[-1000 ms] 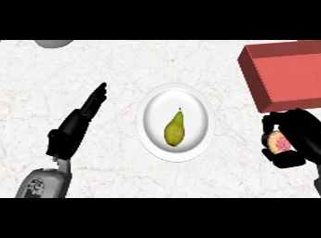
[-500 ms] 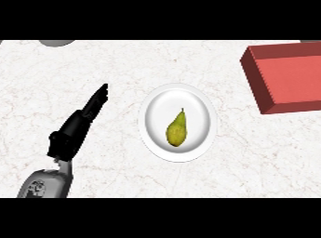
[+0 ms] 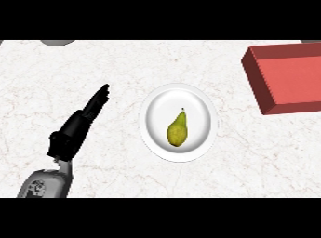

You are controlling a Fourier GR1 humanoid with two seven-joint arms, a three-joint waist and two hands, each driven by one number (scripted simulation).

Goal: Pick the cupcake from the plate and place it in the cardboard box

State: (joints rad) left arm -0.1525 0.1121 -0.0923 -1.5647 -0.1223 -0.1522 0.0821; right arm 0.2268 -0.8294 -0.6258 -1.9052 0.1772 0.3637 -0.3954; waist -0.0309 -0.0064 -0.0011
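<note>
No cupcake is anywhere to be seen from here, neither on the plate nor in the box, so I cannot say where it is. The round white plate (image 3: 178,122) sits mid-counter and carries only a yellow-green pear (image 3: 177,130), stem pointing away from the robot. A cupcake, I'd guess, would be light and soft, its topping easily smeared, so the place to take it would be low around the paper base, kept upright. The red, open-topped box (image 3: 295,77) stands well apart from the plate at the far right, and what shows of its floor is bare. The black left hand (image 3: 80,122) rests on the white marbled counter (image 3: 108,60) left of the plate, fingers straight and holding nothing. The right hand is out of sight. A grey rounded object (image 3: 57,42) peeks in at the far edge.
</note>
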